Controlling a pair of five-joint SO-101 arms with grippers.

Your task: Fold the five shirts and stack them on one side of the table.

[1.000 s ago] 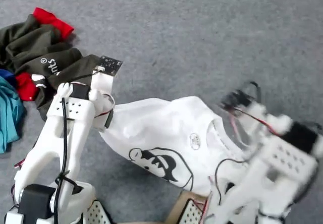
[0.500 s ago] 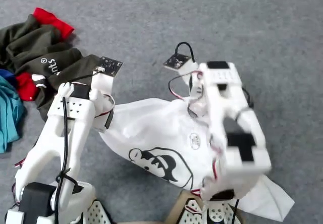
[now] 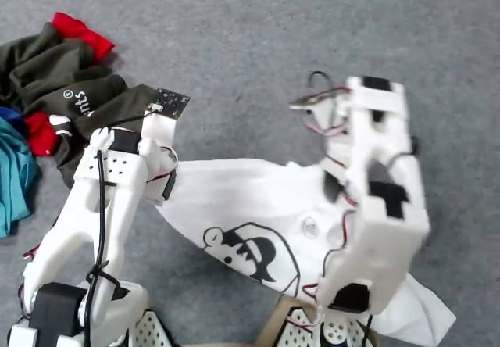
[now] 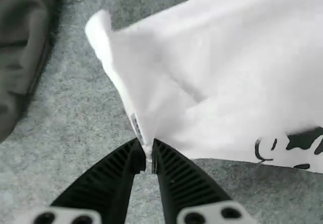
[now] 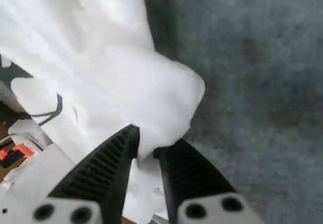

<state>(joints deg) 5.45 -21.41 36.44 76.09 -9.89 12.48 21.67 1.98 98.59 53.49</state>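
Note:
A white shirt (image 3: 234,198) with a black cartoon print lies spread near the table's front, between the two arms. My left gripper (image 3: 166,181) is at the shirt's left edge; in the left wrist view its black jaws (image 4: 145,159) are shut on the hem of the white shirt (image 4: 227,82). My right gripper (image 3: 334,184) is over the shirt's right part near the collar. In the right wrist view the right gripper (image 5: 146,152) pinches a bunched fold of the white shirt (image 5: 101,57), lifted off the grey table.
At the far left, a heap of other shirts: a dark one (image 3: 55,73), a red one (image 3: 82,33) and a teal one (image 3: 14,175). The grey table (image 3: 258,42) stretches behind and to the right. The arm bases stand at the front edge.
The right arm swung in from the far right onto the white shirt, took hold of it and pulled it right, stretching the cloth. The left arm stayed put, holding the hem.

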